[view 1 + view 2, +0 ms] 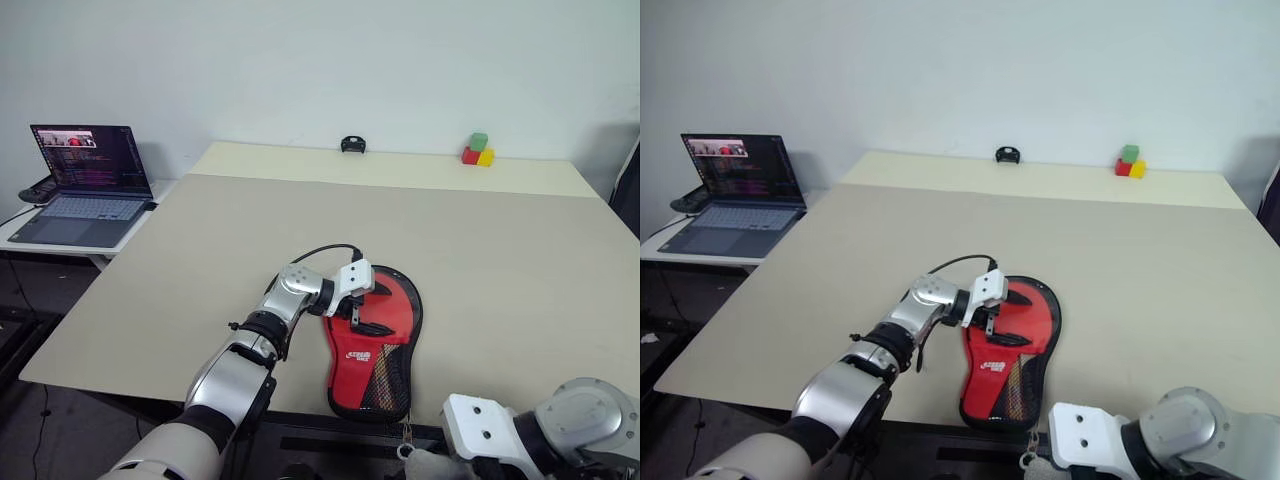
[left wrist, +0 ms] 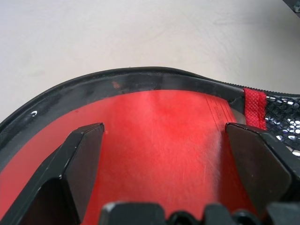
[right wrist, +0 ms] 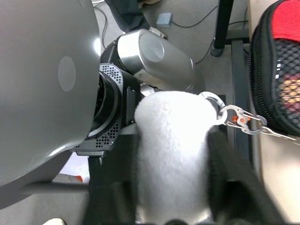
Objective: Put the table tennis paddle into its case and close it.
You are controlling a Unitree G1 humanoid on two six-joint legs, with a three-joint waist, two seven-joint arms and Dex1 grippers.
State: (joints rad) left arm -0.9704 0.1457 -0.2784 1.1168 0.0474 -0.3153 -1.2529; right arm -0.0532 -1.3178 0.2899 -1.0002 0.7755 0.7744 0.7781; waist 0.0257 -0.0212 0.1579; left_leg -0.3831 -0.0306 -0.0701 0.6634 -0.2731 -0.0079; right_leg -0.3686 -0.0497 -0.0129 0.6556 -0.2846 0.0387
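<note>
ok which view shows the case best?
Left eye view: the whole case lies flat on the table, lettering and mesh pocket visible. Right eye view shows the same. Left wrist view shows just its red panel and black rim up close; right wrist view just a mesh corner.

Case [image 1: 375,345] red cloth, black mesh; table [image 1: 500,260] matt beige.

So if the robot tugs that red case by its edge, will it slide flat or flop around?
Probably it flops somewhat: the case looks like soft fabric with mesh, and its black zipper rim curls up. It lies flat on the table, so it will not roll. It likely slides easily.
</note>
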